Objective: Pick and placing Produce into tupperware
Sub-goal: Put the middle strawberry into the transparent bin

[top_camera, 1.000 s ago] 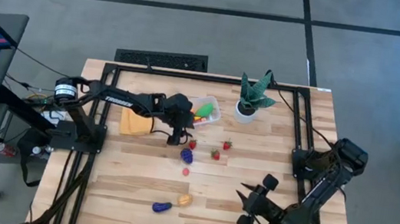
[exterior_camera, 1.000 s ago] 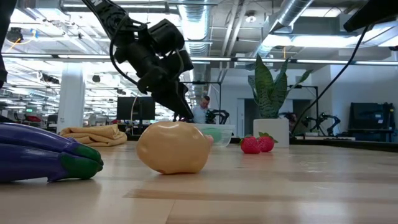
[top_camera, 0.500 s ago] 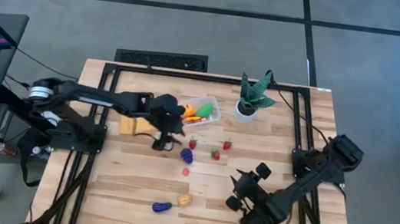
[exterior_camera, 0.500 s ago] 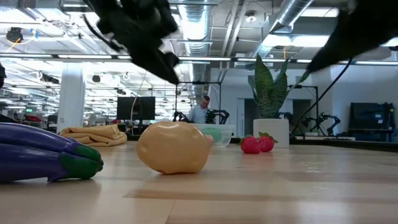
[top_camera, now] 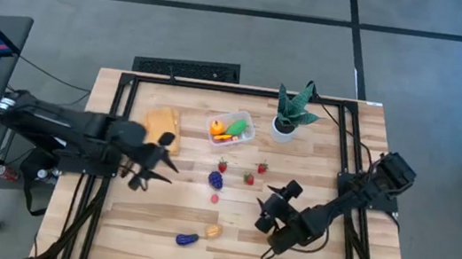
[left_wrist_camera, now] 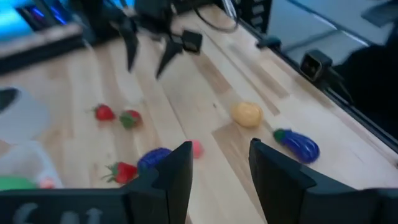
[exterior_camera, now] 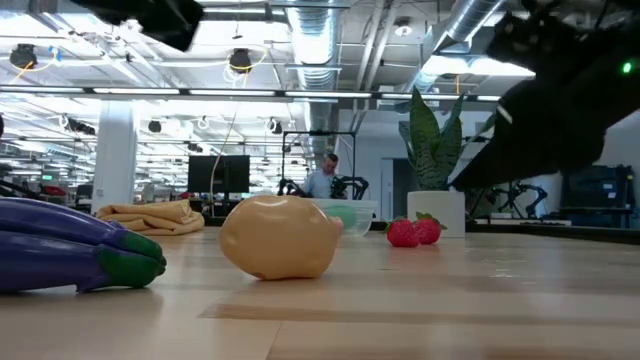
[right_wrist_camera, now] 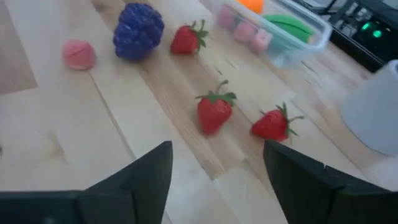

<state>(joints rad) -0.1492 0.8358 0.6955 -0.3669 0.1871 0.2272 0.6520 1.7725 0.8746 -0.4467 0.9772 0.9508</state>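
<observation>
The right gripper [top_camera: 271, 213], jaws apart and empty, hung at the table's four o'clock facing the strawberries [right_wrist_camera: 214, 112]. The left gripper [top_camera: 153, 166], likewise parted and empty, waited at nine o'clock. Tupperware [top_camera: 232, 129] sat toward twelve. A careless descent might knock the round strawberries rolling.

A tan, rounded toy [exterior_camera: 277, 237] sits on the wooden bench [exterior_camera: 420, 310], close to the camera. Left of it lies a purple eggplant [exterior_camera: 75, 245] with a green stem end. Right of it and farther back are two red strawberries [exterior_camera: 414, 231], a white pot holding a spiky plant [exterior_camera: 436, 165], and a clear tub [exterior_camera: 350, 215]. A folded tan cloth [exterior_camera: 150, 217] lies behind the eggplant. Dark arm parts blur across both upper corners.
</observation>
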